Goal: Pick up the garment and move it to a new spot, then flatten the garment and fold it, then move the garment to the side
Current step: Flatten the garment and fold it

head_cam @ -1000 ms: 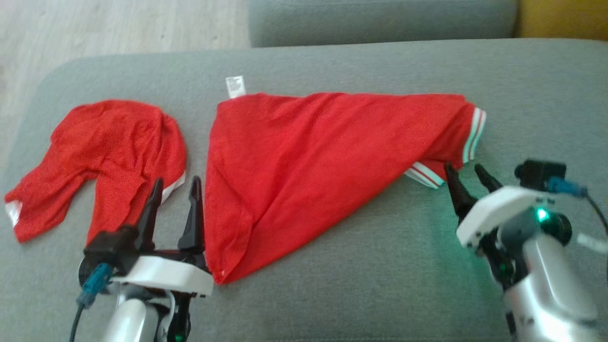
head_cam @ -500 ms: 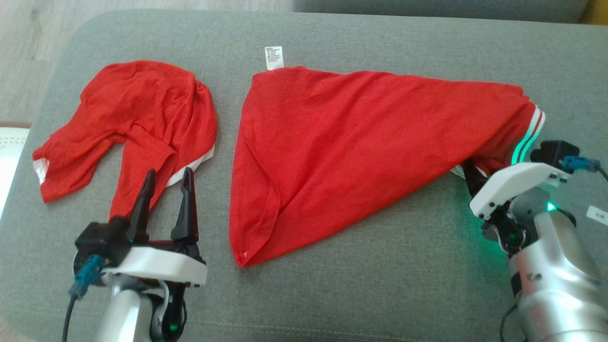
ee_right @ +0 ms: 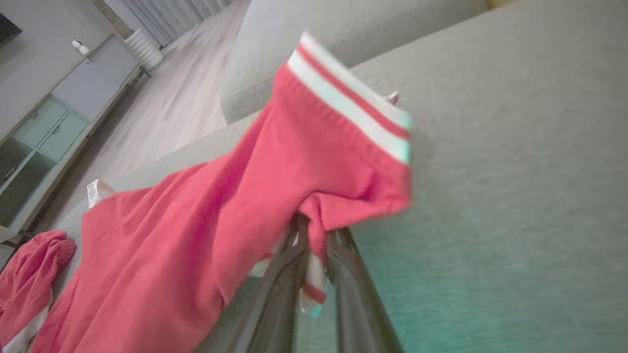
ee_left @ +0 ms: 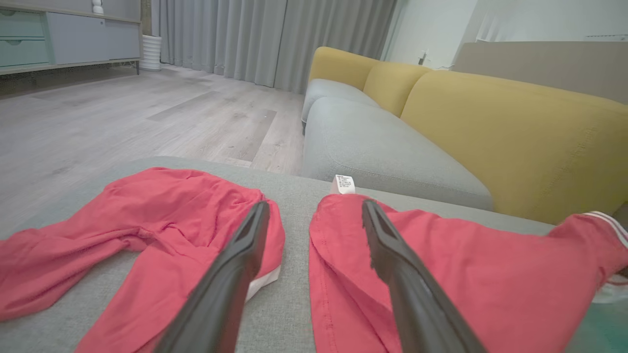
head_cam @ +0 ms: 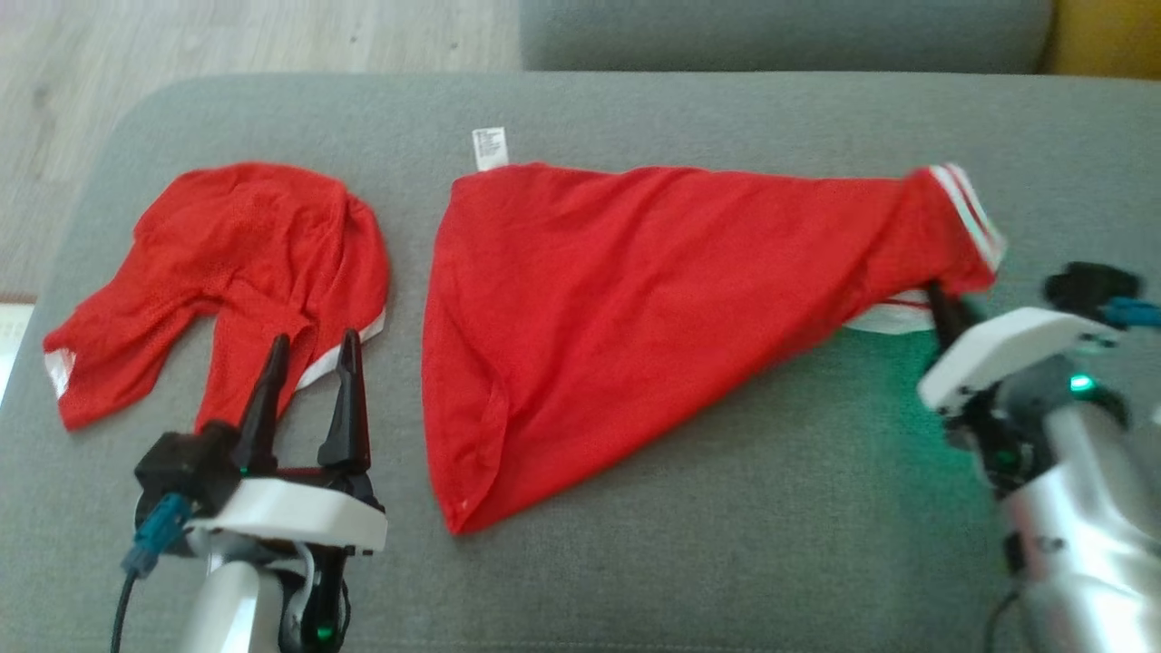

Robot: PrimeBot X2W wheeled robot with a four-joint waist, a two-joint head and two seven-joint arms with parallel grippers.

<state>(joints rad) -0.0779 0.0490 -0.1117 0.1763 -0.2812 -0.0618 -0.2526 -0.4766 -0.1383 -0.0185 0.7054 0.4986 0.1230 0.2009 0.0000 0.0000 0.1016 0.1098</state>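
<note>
Nearest, lower left in the head view: left claw (head_cam: 314,337), spread wide, poised just above the grey cushion (head_cam: 726,544). Tips aimed at the gap between the small red cloth (head_cam: 245,245) and the garment (head_cam: 635,308).

Lower right: right claw (head_cam: 939,304), pressed together on the garment's right corner. From the right wrist, a strip of white-and-red ribbing (ee_right: 311,289) pinched between the fingers (ee_right: 274,304). Holds that corner raised off the cushion, with the striped cuff (head_cam: 966,213) standing above the grip, blurred, and red cloth draping away to the left.

Mid-cushion: the garment itself, spread as a rough triangle. Narrow point toward the near edge, long side running along the far side out to the pinched corner. Lies flat on the cushion except at that right end. White label (head_cam: 490,148) sticking out at the far left corner.

Left of it, across a strip of bare cushion: the small red cloth, crumpled, white trim at two edges.

Farther back, from the left wrist: grey sofa seat (ee_left: 382,147), yellow backrest (ee_left: 505,132), wood floor (ee_left: 147,113), grey curtain (ee_left: 274,39), cabinet (ee_left: 64,34).
</note>
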